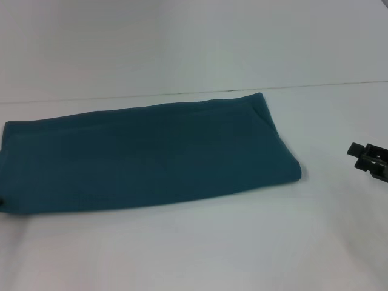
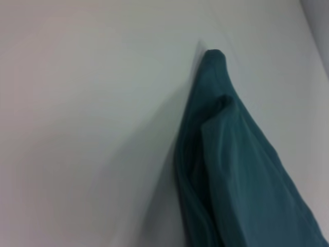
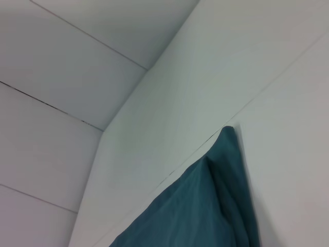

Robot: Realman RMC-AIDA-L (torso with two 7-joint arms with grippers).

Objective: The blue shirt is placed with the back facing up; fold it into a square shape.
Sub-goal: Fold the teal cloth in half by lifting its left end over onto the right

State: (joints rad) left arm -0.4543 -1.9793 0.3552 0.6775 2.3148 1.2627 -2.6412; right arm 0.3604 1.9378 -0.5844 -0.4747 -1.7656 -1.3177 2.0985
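Blue shirt (image 1: 145,154) folded into long band across white table (image 1: 200,248); no lettering visible. Right gripper (image 1: 370,159) off right, empty, how far open unclear. Left gripper unseen.

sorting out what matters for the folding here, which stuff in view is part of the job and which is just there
Part of the job:
- shirt, folded into a long band on the table
- right gripper, off to the shirt's right, not touching it

Just there:
- table
- wall behind it
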